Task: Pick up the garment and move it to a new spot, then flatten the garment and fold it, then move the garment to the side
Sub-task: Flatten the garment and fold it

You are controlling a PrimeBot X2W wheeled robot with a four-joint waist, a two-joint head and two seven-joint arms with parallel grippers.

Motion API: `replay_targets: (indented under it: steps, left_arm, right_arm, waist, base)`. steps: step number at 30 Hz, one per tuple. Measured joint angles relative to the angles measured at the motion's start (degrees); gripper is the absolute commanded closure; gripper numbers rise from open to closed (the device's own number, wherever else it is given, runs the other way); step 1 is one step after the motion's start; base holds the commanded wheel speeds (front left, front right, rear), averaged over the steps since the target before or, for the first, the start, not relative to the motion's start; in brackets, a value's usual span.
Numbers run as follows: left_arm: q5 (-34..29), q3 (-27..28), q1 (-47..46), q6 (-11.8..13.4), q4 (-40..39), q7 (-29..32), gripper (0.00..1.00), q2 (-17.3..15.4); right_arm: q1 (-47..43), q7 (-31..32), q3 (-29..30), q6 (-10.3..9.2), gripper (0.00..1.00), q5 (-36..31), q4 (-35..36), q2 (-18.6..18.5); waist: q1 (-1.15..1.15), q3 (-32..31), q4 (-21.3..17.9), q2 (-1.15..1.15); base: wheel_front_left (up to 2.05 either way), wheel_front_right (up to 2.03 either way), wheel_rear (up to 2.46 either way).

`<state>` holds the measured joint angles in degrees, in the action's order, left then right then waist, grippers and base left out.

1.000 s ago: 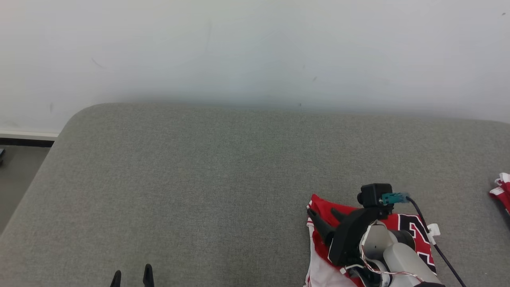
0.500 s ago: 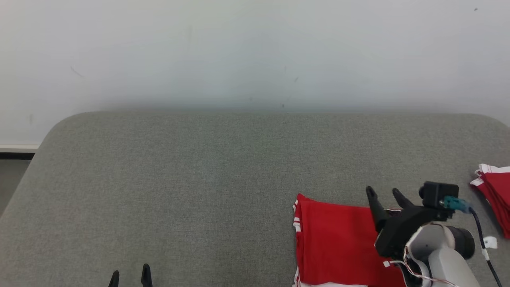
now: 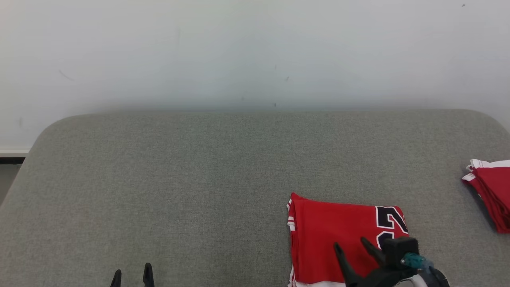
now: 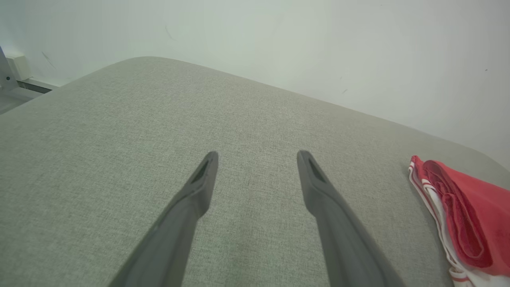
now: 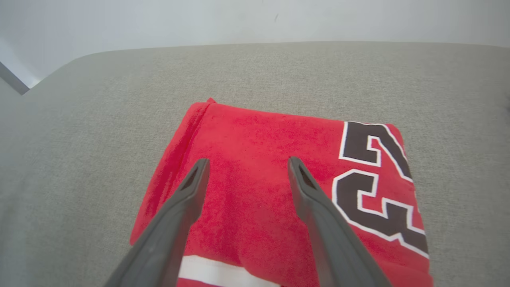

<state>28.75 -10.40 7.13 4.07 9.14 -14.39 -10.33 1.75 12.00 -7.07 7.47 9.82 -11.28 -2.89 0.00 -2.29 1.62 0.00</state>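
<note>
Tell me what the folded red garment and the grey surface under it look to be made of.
Folded red garment: likely a soft knit sports fabric, matte, with a slightly fuzzy grain up close. Its black number looks printed or sewn on, unclear which. Grey surface: woven upholstery cloth, matte and flecked, probably padded, judging by its rounded edges.

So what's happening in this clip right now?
A two-armed robot is working on a folded red jersey with black-and-white numerals, lying flat on the grey fabric-covered surface. The right gripper is over its near part, jaws open, holding nothing. The left gripper is open too, over bare fabric to the left. Another red garment lies at the right edge. The fold looks done; moving it aside remains.
</note>
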Motion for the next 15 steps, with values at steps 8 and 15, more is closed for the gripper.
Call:
replay_targets:
  steps: [8, 15]
  left_arm:
    - [0.0, -0.3, -0.4, -0.5, 0.8, -0.2, 0.0, 0.0]
    - [-0.1, -0.6, -0.7, -0.6, 1.1, -0.2, 0.0, -0.3]
  right_arm:
    - [-2.8, -1.0, -8.8, 0.0, 0.0, -3.9, 1.3, 0.0]
    - [-2.7, -0.9, -12.0, 0.0, 0.0, -6.7, 0.1, 0.0]
  waist:
    - [0.0, 0.4, 0.7, 0.0]
    - [0.0, 0.7, 2.2, 0.0]
  base:
    - [0.0, 0.0, 0.0]
    - [0.0, 0.0, 0.0]
